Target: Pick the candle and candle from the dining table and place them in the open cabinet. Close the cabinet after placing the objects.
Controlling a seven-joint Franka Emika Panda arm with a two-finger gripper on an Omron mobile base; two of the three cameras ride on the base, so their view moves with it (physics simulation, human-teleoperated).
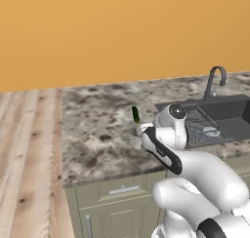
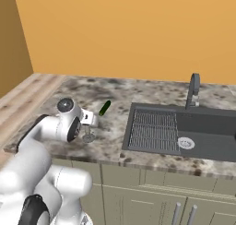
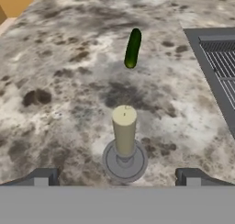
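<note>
A cream candle (image 3: 124,131) stands upright on a round silver-grey holder on the dining table (image 3: 55,81), an island with a mottled stone top. My gripper (image 3: 118,177) hangs open just above and behind it, a fingertip on each side of the holder's base and neither touching it. In the right base view the hand (image 2: 90,119) covers most of the candle, and its holder's foot (image 2: 87,137) shows below, near the table's front edge (image 2: 115,148). Cabinet fronts are in view below the stone top.
A green cucumber (image 3: 132,47) lies on the stone beyond the candle. A dark sink (image 2: 184,127) with a ribbed drain rack and a curved faucet (image 2: 193,89) takes up the right of the island. Wooden floor (image 1: 24,149) lies to the left.
</note>
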